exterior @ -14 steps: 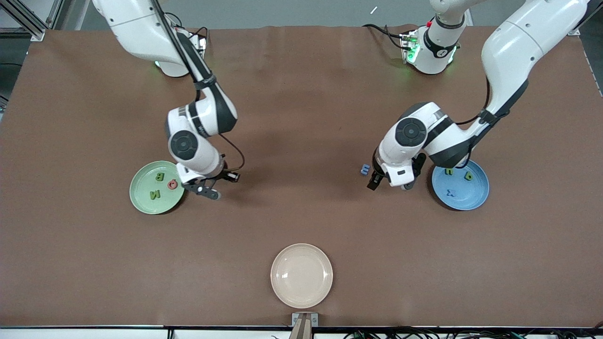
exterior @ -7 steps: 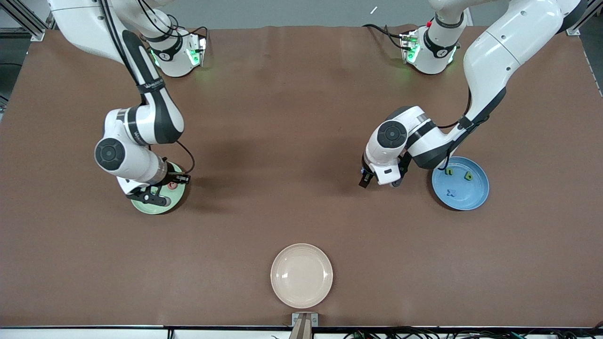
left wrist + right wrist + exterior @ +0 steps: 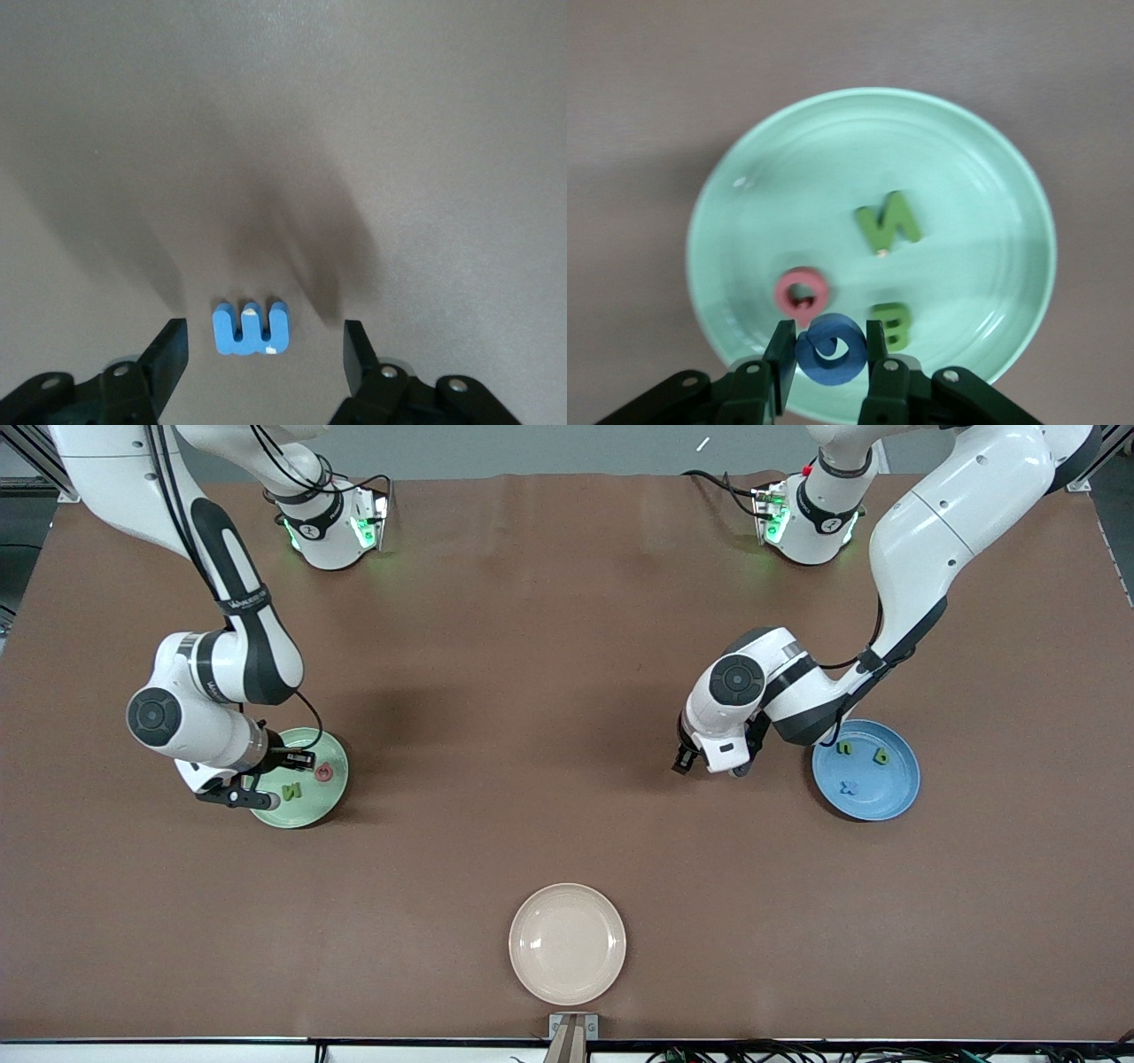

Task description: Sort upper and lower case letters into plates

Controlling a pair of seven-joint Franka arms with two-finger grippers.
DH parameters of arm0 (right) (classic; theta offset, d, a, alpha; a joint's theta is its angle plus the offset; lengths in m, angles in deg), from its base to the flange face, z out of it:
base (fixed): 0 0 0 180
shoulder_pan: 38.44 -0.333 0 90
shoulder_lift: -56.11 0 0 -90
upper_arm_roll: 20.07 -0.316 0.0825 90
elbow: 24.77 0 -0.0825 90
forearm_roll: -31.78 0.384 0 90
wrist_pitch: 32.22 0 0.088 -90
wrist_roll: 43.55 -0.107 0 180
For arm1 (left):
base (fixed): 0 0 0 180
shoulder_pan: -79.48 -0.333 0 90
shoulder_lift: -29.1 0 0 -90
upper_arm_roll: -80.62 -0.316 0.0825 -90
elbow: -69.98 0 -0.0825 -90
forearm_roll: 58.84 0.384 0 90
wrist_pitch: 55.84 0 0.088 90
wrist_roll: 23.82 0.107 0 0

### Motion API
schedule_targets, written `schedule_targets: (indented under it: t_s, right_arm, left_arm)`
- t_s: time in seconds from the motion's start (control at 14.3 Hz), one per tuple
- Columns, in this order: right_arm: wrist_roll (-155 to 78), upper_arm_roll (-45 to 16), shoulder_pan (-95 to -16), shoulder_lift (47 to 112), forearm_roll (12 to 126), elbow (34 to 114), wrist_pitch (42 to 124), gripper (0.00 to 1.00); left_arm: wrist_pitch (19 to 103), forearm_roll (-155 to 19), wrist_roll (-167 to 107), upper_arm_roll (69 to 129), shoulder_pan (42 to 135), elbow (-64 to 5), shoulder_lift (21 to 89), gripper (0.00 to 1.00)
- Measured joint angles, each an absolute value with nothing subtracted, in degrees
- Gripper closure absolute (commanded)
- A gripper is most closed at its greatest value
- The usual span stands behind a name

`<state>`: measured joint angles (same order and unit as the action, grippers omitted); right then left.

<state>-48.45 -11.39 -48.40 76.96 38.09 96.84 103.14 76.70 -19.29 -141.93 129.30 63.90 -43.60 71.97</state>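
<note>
Though it looks light and stiff (foam, probably), the small blue three-pronged letter block (image 3: 252,327) lies flat on the matte brown table (image 3: 549,691) near the mid-blue plate (image 3: 890,797); the left gripper (image 3: 264,354) straddles it, jaws apart, best pinching its flat sides. The right gripper (image 3: 827,354) clamps a round blue letter (image 3: 829,348) over the glossy mint-green plate (image 3: 983,168)
</note>
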Motion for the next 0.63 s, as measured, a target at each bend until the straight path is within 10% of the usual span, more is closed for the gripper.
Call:
schedule_targets:
  t_s: [0.35, 0.63]
  right_arm:
    - [-47.8, -11.6, -47.9, 77.7, 38.1, 99.5, 108.8, 1.0]
    - [-47.8, -11.6, -47.9, 79.1, 38.1, 99.5, 111.2, 1.0]
  left_arm:
    - [78.8, -17.5, -141.9, 128.0, 63.9, -44.8, 72.9, 0.21]
    - [79.0, -17.4, -142.0, 128.0, 63.9, -44.8, 72.9, 0.4]
